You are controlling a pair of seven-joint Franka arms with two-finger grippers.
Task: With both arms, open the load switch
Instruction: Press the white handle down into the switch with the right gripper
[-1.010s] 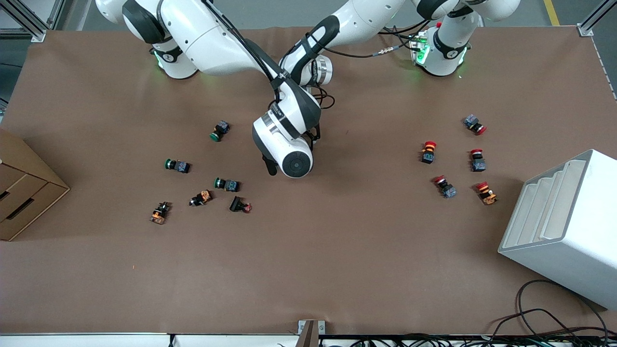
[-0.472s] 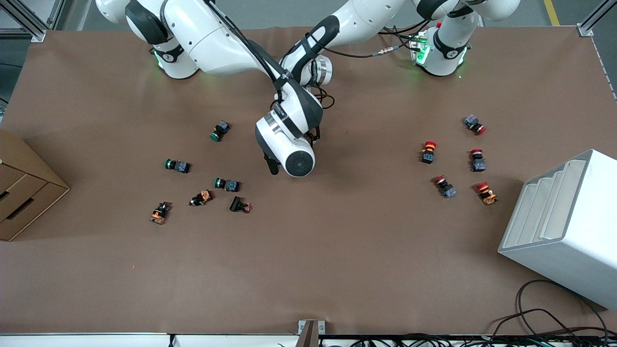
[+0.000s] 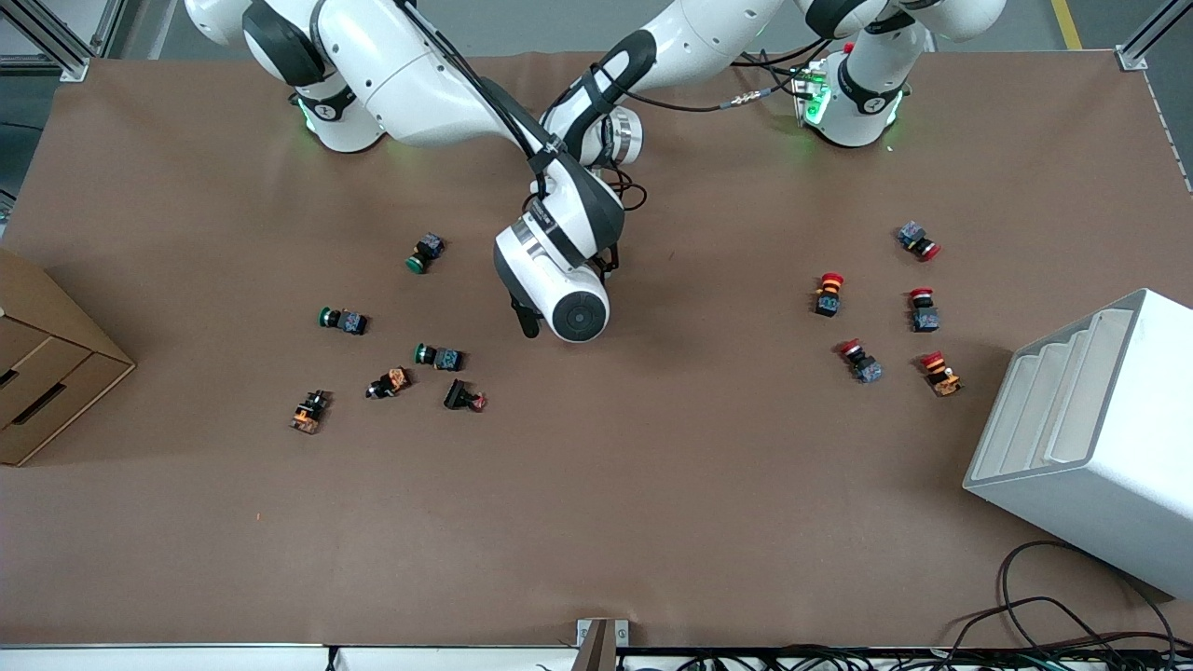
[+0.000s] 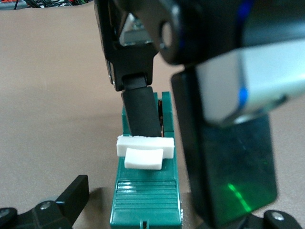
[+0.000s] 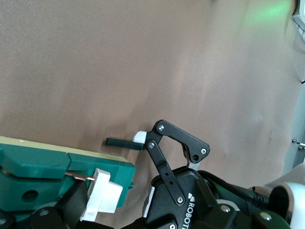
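Load switch lay at the middle of the table, hidden from the front camera beneath the two wrists; its green body and white tab showed only in the wrist views. Nearest the front camera, black cables trailed past the table edge at the left arm's end, beside a white ribbed bin. A cardboard box sat at the right arm's end. Green-capped push buttons were scattered toward the right arm's end and red-capped push buttons toward the left arm's. Between those clusters, the right gripper hung open above the table, not touching the switch. The left gripper was spread wide, the switch's end between its jaws.
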